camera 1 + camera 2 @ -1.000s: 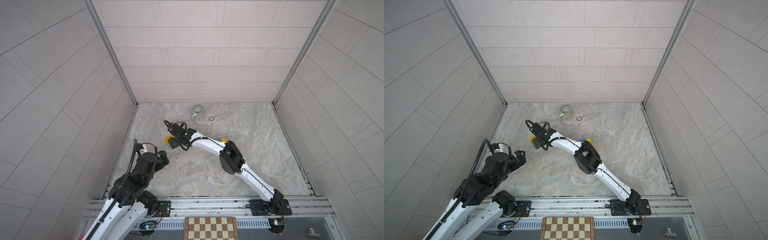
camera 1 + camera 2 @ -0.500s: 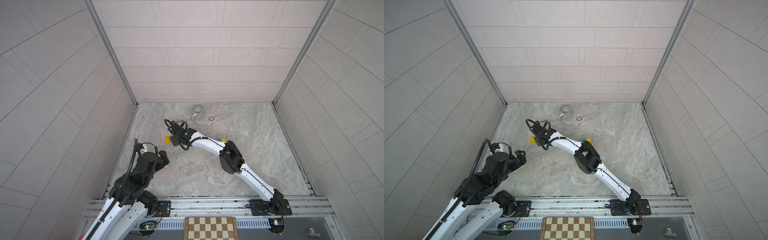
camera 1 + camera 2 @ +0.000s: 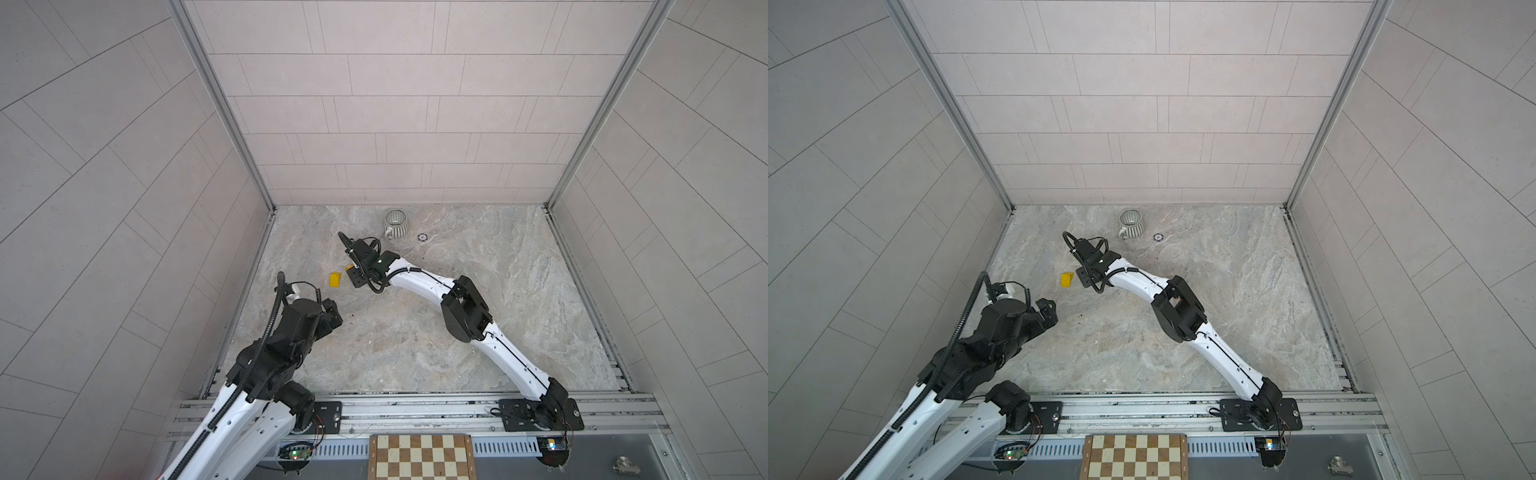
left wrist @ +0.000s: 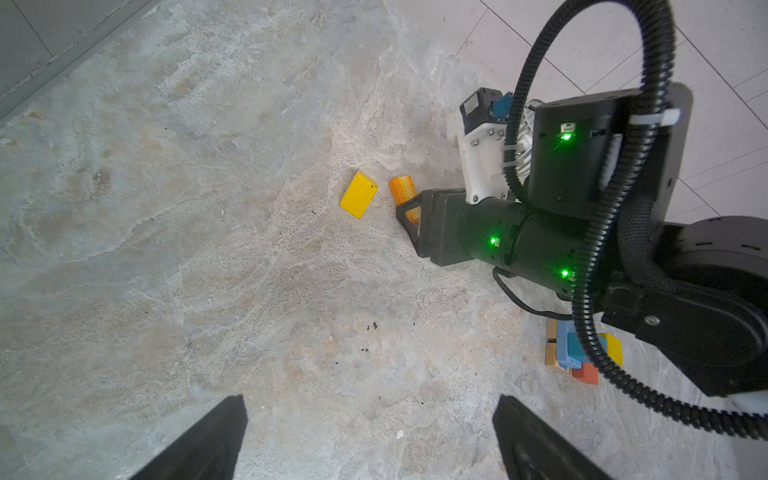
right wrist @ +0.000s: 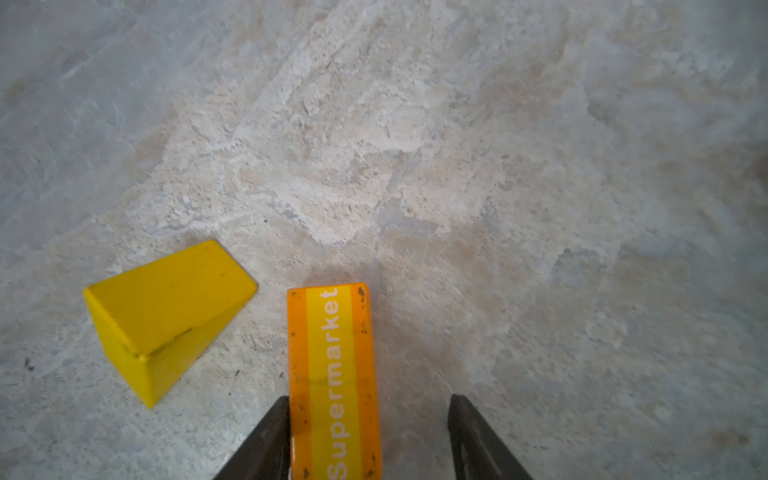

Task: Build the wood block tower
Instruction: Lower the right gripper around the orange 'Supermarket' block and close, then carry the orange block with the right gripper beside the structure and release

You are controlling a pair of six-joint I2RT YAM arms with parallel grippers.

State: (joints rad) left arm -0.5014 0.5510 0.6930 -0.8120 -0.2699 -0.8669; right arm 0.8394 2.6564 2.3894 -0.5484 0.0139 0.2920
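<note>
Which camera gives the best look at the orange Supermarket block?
The right wrist view: the orange Supermarket block sits close up between the fingers of the right gripper, label readable. The left wrist view shows only its end; both top views mostly hide it under the gripper.

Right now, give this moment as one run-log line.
left claw: open, empty | right claw: open, straddling orange Supermarket block, ungripped | yellow wedge: loose beside it | block stack: started, partly occluded
</note>
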